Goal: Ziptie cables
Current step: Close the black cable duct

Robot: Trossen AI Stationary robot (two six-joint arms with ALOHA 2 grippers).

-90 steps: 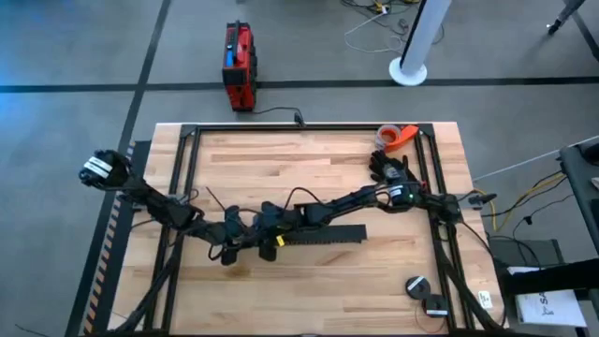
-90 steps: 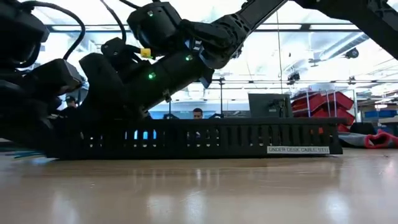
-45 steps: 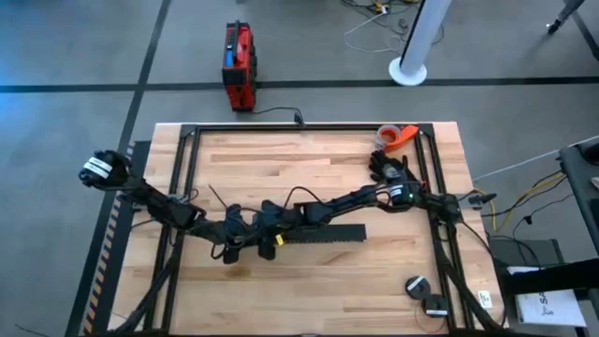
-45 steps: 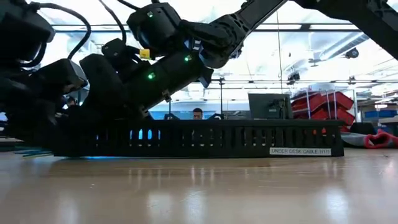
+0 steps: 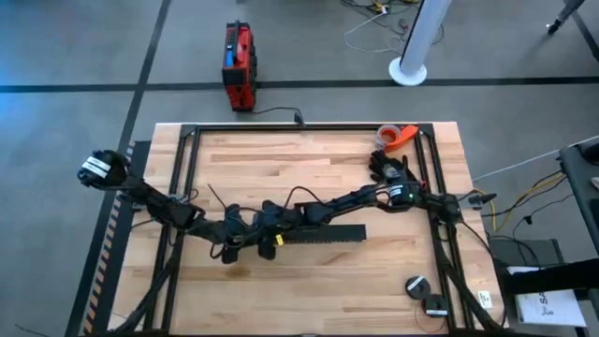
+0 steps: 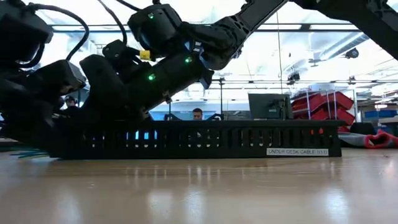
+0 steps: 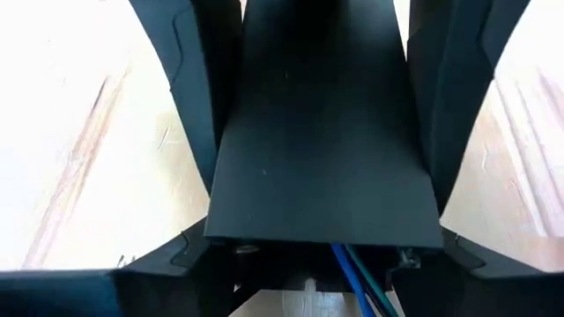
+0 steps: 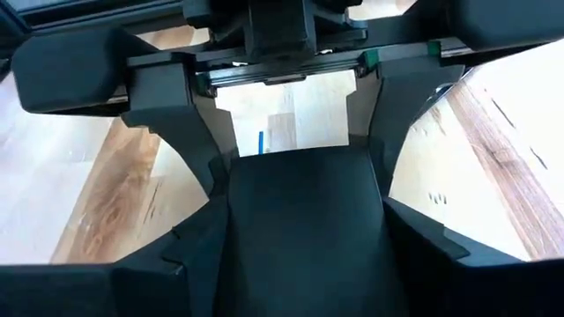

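My left gripper point(image 5: 231, 245) and my right gripper point(image 5: 265, 236) both squeezed on one end of the black slotted rail point(image 5: 323, 234), near the middle of the wooden table point(image 5: 309, 178), thin blue and green cables point(image 7: 359, 280) poking out of the rail end between my left fingers point(image 7: 196, 106), red box point(image 5: 238, 65) on the floor at 12 o'clock

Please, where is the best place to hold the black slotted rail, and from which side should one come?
Across its two long side walls, probably from above: the rail lies flat, long and narrow, and its walls are parallel. The left end effector and right end effector are both at its left end, where the cables come out.
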